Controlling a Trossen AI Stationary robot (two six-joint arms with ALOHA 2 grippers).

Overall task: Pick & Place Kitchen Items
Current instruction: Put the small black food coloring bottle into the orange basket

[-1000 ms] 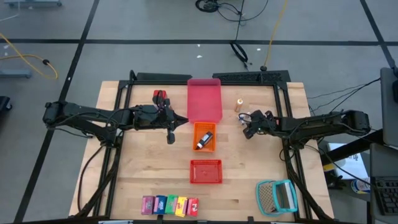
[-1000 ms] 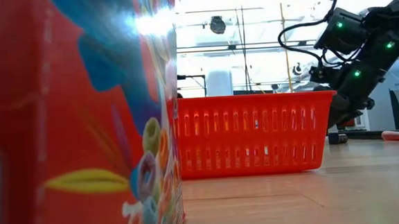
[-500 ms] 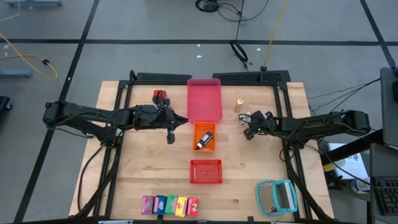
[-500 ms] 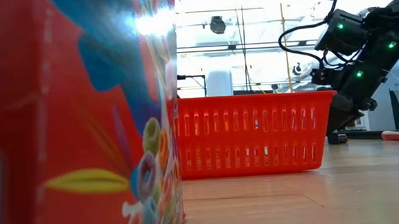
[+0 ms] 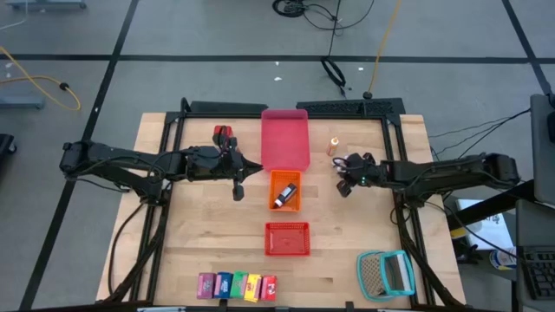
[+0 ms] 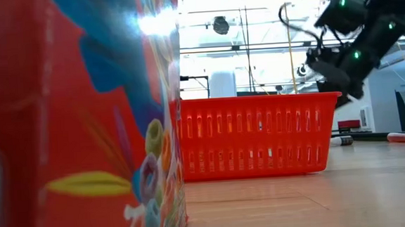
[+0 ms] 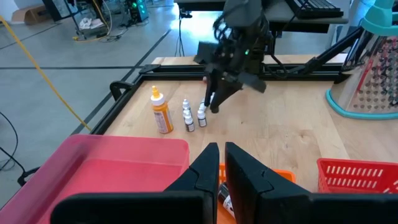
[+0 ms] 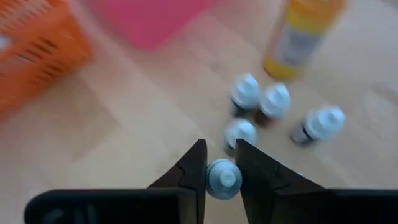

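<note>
Wooden table, unreadable labels; right claw pinching white-capped bottle, left claw pressed together.

My table is light wood, framed by black rails, and stands on a grey floor crossed by dark lines. A yellow cable trails over the floor beyond the table's left edge, and black cables lie past its far edge. Bright ceiling light fills the room behind.
</note>
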